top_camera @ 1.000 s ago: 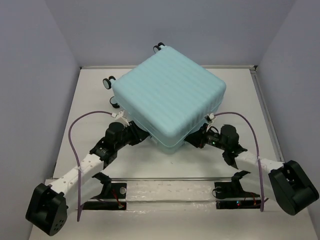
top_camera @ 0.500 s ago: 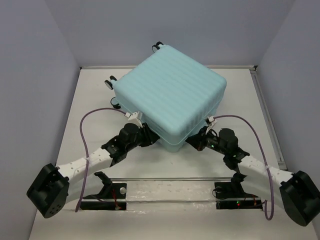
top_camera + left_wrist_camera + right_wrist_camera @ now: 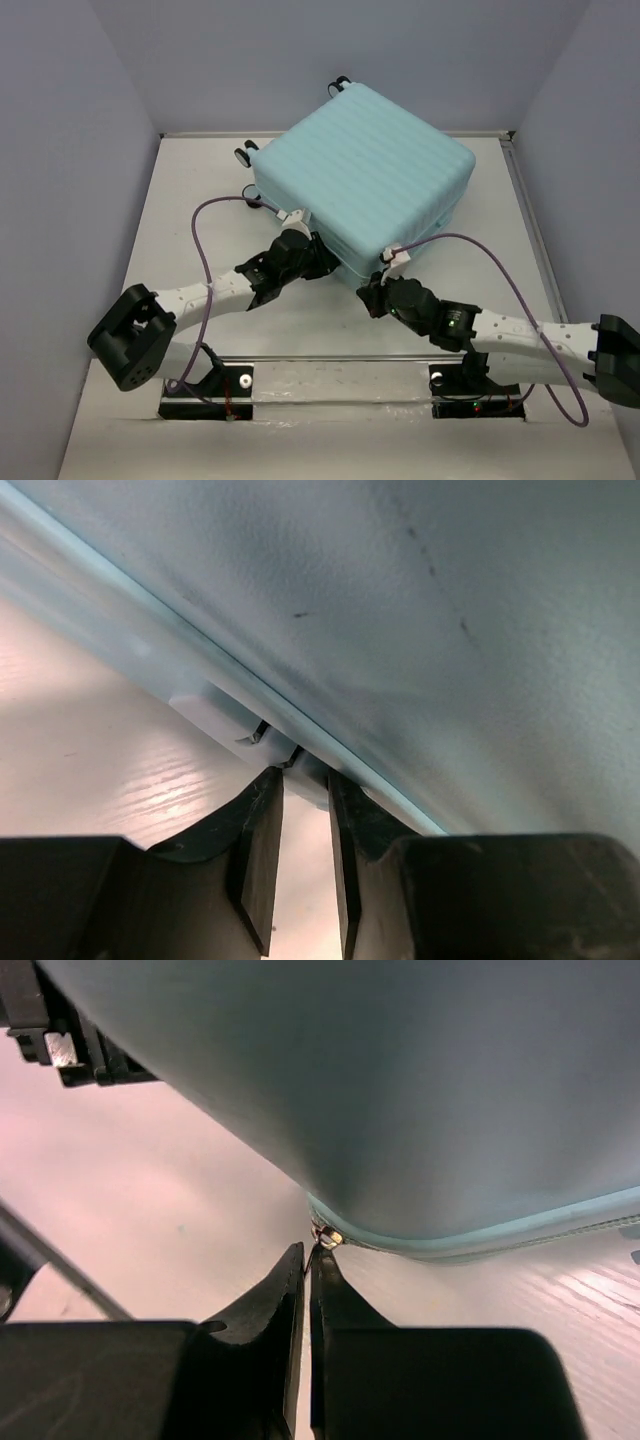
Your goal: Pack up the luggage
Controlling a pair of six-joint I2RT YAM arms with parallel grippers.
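The luggage (image 3: 365, 170), a pale aqua ribbed hard-shell suitcase, lies closed on the white table (image 3: 180, 220), turned at an angle. My left gripper (image 3: 320, 262) is at its near-left side. In the left wrist view (image 3: 303, 775) the fingers are part open at a pale tab (image 3: 300, 765) at the shell's seam (image 3: 200, 650). My right gripper (image 3: 371, 297) is at the near corner. In the right wrist view (image 3: 308, 1250) it is shut on the zipper pull, whose brass ring (image 3: 328, 1238) sits at the zip line under the shell (image 3: 400, 1080).
Black spinner wheels stick out at the suitcase's left (image 3: 244, 155) and back (image 3: 341, 84). Grey walls close in the table on the left, right and back. A metal rail (image 3: 330, 358) runs along the near edge. Purple cables loop off both arms (image 3: 205, 215).
The suitcase has slid and turned to the right and back. The left gripper has moved right with it, and the right gripper has swung left to the near corner.
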